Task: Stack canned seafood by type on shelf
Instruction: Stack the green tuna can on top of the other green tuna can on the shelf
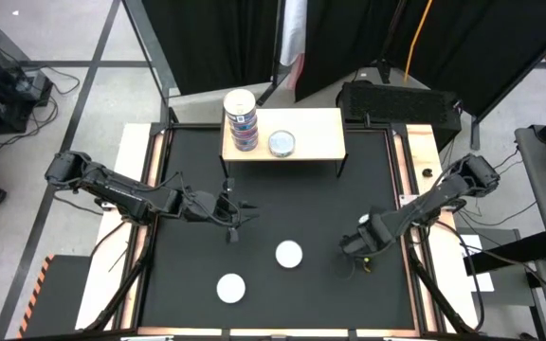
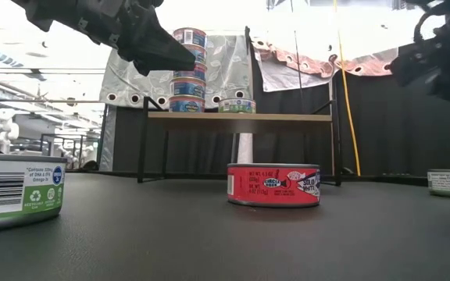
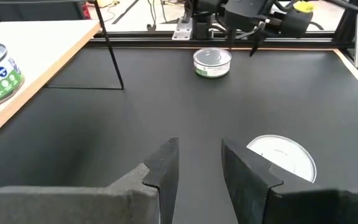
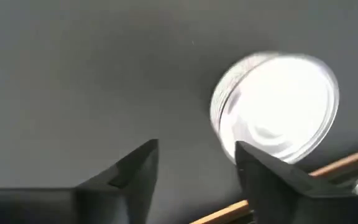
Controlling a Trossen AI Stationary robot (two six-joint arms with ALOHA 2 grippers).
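Right hand (image 1: 357,248), fingers apart and empty, hangs over a tin (image 4: 275,106) near the bench's right edge (image 1: 393,189). Left hand (image 1: 233,214), slightly open and empty, hovers mid-bench; two tins (image 1: 288,254) lie on open mat, others on the shelf (image 1: 316,133).

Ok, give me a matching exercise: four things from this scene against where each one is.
1. stack of tins
2. single tin
3. red-labelled tin
4. left gripper

A. on the table, before the shelf
B. shelf end nearer the left arm
C. above the table, holding nothing
D. shelf top, beside the stack

Pairs: 1-B, 2-D, 3-A, 4-C
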